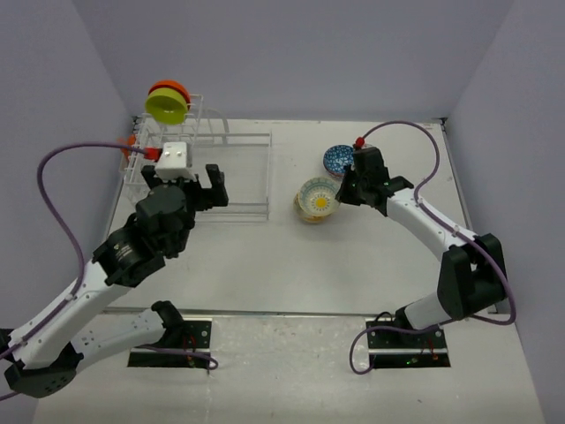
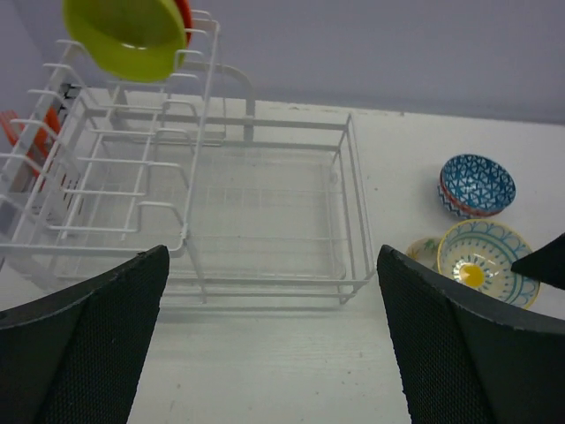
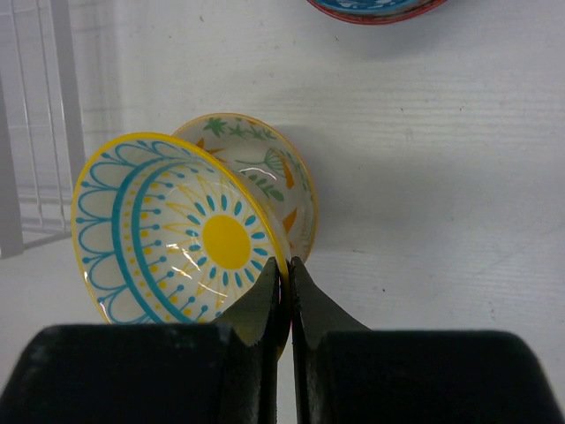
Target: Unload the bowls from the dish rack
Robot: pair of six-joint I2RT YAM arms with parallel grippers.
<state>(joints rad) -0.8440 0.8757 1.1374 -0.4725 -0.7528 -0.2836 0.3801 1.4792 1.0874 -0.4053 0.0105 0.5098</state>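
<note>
Pretty clearly a robotics lab rig, not an actual kitchen. The white table (image 1: pixel 291 265) is boxed in by plain pale-purple walls (image 1: pixel 291 53) on the left, back and right of the frame. A left arm (image 1: pixel 132 247) and a right arm (image 1: pixel 433 230) are bolted onto black base plates (image 1: pixel 172 344) along the bottom edge, with purple cables (image 1: pixel 79 149) looping off them. The only kitcheny stuff is a dish rack (image 1: pixel 247 137) upper left, a yellow-and-blue bowl (image 1: pixel 316 199), a blue bowl (image 1: pixel 338 159) and a few other dishes.
</note>
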